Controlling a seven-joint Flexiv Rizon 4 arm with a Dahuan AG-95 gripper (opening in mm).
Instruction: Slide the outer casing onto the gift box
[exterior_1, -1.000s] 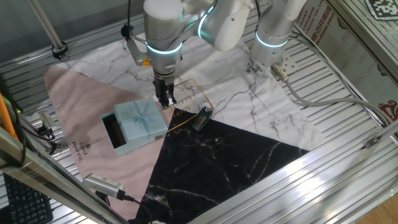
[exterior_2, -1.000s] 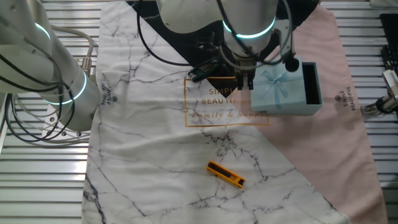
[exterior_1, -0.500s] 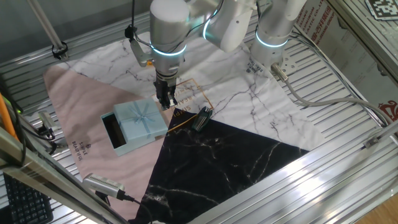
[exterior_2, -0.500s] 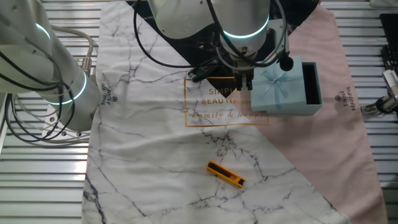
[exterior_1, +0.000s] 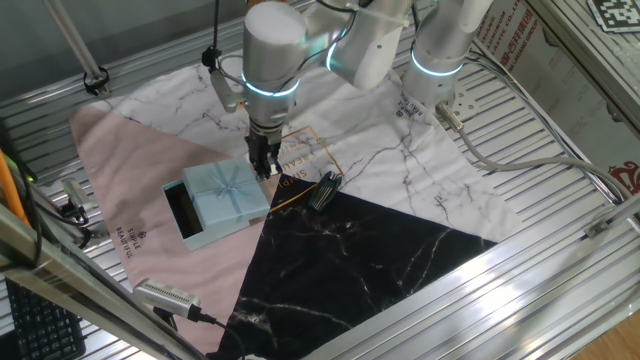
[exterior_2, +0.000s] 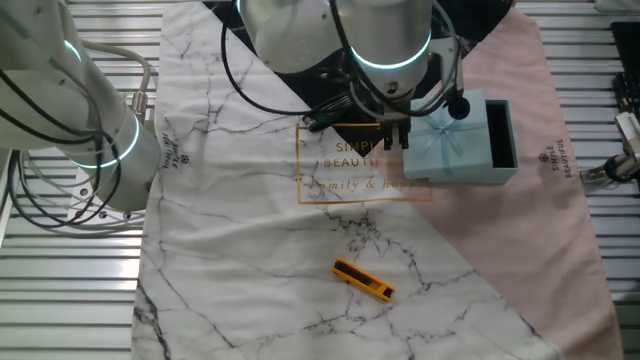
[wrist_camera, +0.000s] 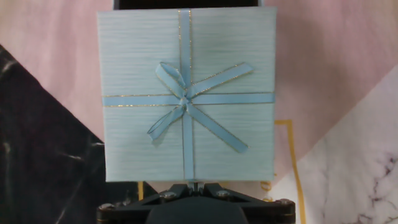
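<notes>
My hand (exterior_1: 264, 168) sits low on the table (exterior_1: 420, 190), its closed fingertips against the near edge of the outer casing (exterior_1: 229, 190), holding nothing. The pale blue casing lies flat just ahead of me, bow up, partly covering the gift box (exterior_1: 186, 218), whose black inside shows beyond its far edge.

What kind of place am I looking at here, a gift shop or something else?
Most likely a robotics lab bench, not a shop. A white robot arm with glowing rings works over a slatted aluminium table with loose cables. The marble-print cloth and the pale blue bow-topped cardboard sleeve look like staged props.
</notes>
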